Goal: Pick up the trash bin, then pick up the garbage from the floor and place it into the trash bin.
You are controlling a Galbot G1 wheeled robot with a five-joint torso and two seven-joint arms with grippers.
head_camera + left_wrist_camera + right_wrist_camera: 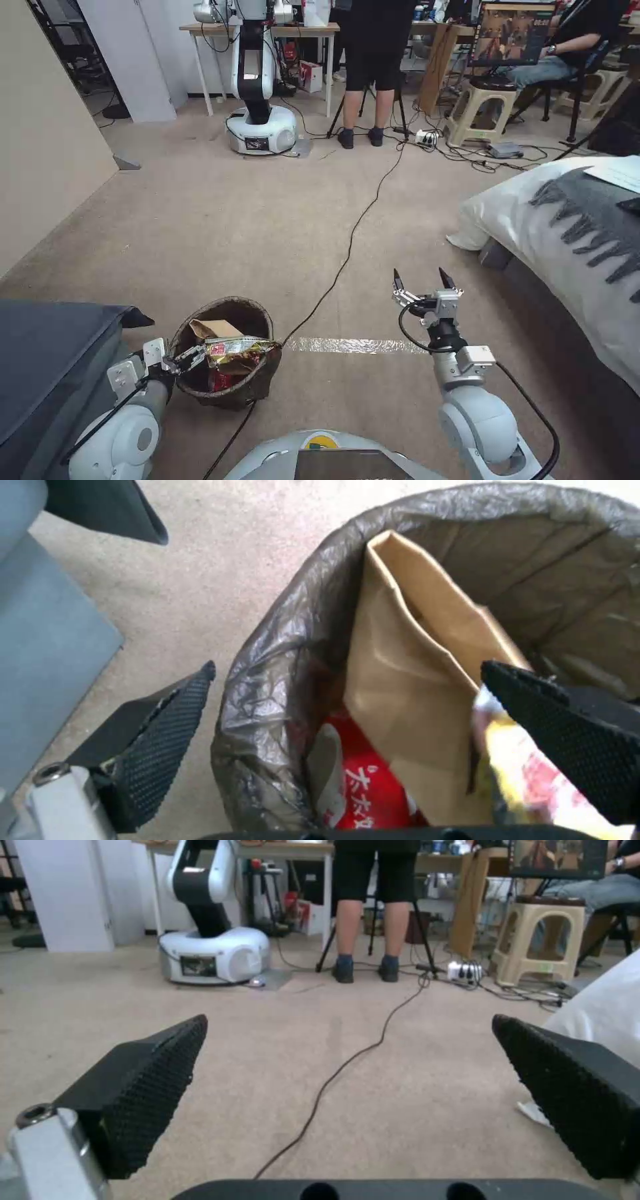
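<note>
Straddling trash bin (227, 393) rim, left pincer (189, 359) spread.

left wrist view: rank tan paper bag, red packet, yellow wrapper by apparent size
1. tan paper bag
2. red packet and yellow wrapper: look alike, both partly hidden, so no ranking between them.

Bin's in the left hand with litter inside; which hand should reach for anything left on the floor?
Right, probably. The right hand is open and empty, held out over bare carpet. The left hand straddles the trash bin's rim, one finger inside beside the tan paper bag.
</note>
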